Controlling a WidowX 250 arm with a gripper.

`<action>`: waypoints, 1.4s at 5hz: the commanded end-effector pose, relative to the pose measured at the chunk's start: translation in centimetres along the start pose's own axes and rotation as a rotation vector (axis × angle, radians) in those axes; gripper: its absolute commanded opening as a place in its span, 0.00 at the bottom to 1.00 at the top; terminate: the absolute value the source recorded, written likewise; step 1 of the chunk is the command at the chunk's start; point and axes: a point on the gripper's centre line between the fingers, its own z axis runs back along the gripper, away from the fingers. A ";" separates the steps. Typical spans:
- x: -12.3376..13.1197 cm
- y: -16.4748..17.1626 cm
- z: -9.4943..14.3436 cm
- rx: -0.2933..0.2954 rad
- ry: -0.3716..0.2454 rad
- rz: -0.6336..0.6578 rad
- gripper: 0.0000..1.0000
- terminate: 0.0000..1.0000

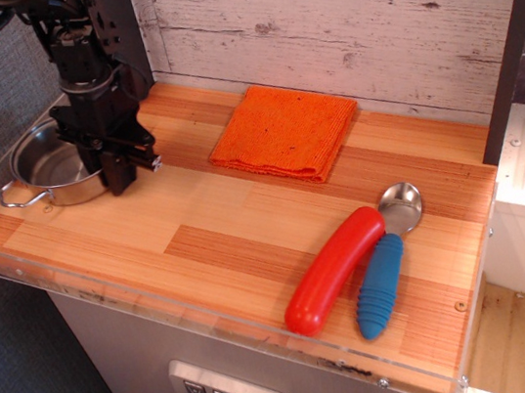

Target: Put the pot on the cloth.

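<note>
The pot [44, 168] is a shallow shiny steel pan with wire loop handles. It stands at the far left of the wooden counter. My gripper [119, 178] hangs straight down at the pot's right rim, its black fingers [112, 169] drawn close together on the rim, which they hide. The pot rests on the counter. The orange cloth [283, 131] lies flat at the back middle, well to the right of the gripper, with nothing on it.
A red sausage-shaped handle [334, 270] and a metal spoon with a blue handle [384, 277] lie side by side at the front right. A whitewashed plank wall [335, 18] runs behind the counter. A clear plastic lip [160, 306] edges the front.
</note>
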 end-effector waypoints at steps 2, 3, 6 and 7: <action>0.0 -0.2 7.6 0.037 -0.142 0.113 0.00 0.00; 2.3 -3.5 10.2 0.015 -0.201 0.058 0.00 0.00; 7.0 -15.5 8.5 0.018 -0.188 -0.150 0.00 0.00; 7.4 -15.7 7.2 0.029 -0.146 -0.140 0.00 0.00</action>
